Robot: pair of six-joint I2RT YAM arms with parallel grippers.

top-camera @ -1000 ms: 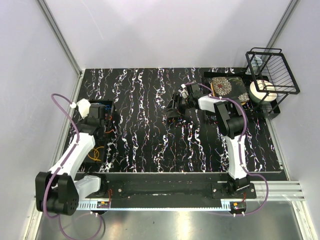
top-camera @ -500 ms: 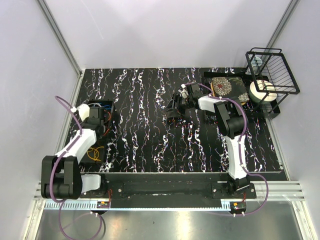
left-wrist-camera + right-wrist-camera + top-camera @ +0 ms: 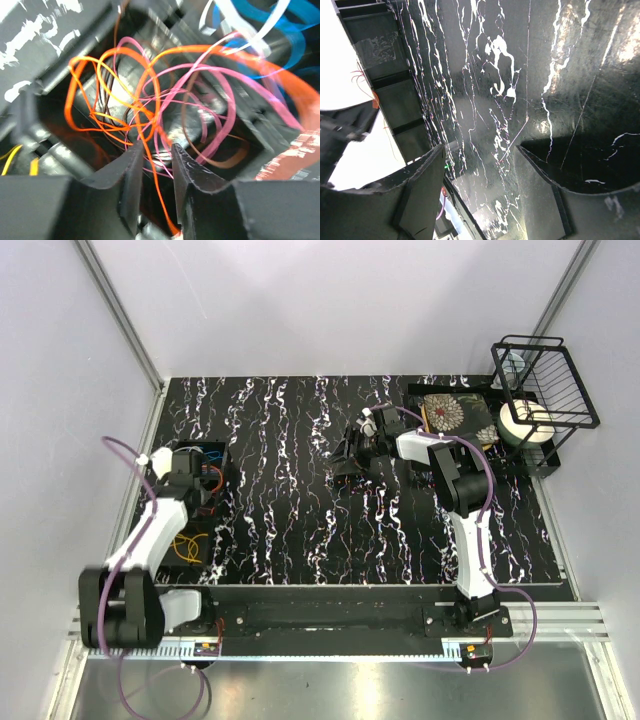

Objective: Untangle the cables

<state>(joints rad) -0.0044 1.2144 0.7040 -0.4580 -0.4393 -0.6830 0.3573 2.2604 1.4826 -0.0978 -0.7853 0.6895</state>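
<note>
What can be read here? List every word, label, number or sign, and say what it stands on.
No readable text in any view.
The plate shows only a flower pattern.
The white roll in the wire rack shows no print.
The cables are too blurred to show any marking.

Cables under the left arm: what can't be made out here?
- Top view: the left arm covers part of the cables; strands too small to trace.
- Left wrist: blue cable blurred, cut by the top edge; yellow cable cut by the left edge; orange cable runs behind fingers of the left gripper.
</note>
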